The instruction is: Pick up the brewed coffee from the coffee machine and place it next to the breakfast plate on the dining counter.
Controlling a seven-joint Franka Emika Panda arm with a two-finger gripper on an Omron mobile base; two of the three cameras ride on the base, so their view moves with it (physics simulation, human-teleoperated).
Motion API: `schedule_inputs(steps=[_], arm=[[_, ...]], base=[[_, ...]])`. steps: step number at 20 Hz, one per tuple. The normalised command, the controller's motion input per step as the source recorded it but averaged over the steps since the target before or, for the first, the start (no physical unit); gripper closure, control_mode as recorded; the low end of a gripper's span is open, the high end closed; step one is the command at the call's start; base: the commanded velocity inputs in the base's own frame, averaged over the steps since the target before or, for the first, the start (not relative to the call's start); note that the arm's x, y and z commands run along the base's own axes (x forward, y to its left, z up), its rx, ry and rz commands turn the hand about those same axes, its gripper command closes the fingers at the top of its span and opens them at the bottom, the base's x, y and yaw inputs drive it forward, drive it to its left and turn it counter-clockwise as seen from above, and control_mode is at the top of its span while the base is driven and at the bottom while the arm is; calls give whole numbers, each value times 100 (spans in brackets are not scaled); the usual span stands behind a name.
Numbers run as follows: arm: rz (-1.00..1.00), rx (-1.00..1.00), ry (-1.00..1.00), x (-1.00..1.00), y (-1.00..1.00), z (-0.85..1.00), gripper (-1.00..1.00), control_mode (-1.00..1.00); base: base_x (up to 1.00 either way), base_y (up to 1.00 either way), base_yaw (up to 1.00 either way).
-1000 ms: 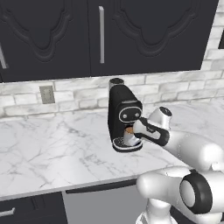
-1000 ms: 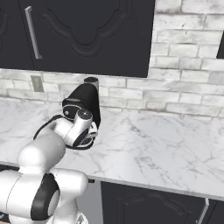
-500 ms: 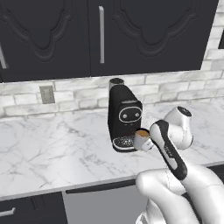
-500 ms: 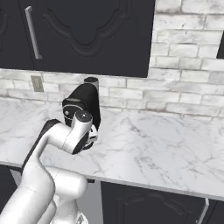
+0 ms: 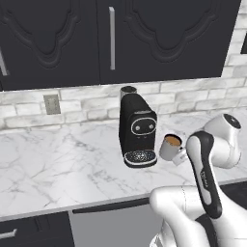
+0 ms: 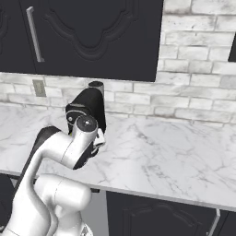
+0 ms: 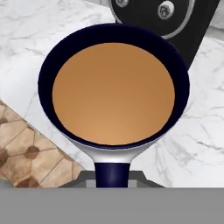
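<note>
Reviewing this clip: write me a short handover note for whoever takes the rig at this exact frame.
Gripper: shut on the brewed coffee, holding it tilted and off the marble counter, just right of the coffee machine.
Coffee: mug full of brown liquid in the hand view.
Machine: drip tray now bare.
Done: mug grasped and out of the machine.
Left: level the mug to avoid a likely spill, carry it to the dining counter, set it beside the breakfast plate, release.
</note>
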Motion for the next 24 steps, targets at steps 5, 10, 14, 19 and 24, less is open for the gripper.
schedule_inputs(steps=[5, 10, 14, 19, 24], arm=[[0, 0, 0, -4, -1, 71, 100, -100], [0, -3, 0, -17, 1, 25, 100, -100], [0, 0, 0, 0, 0, 0, 100, 100], [0, 0, 0, 0, 0, 0, 100, 100], [0, 0, 0, 0, 0, 0, 100, 100]], base=[[0, 0, 0], [0, 0, 0], [-36, 10, 1], [-65, 34, 16], [-58, 56, 56]])
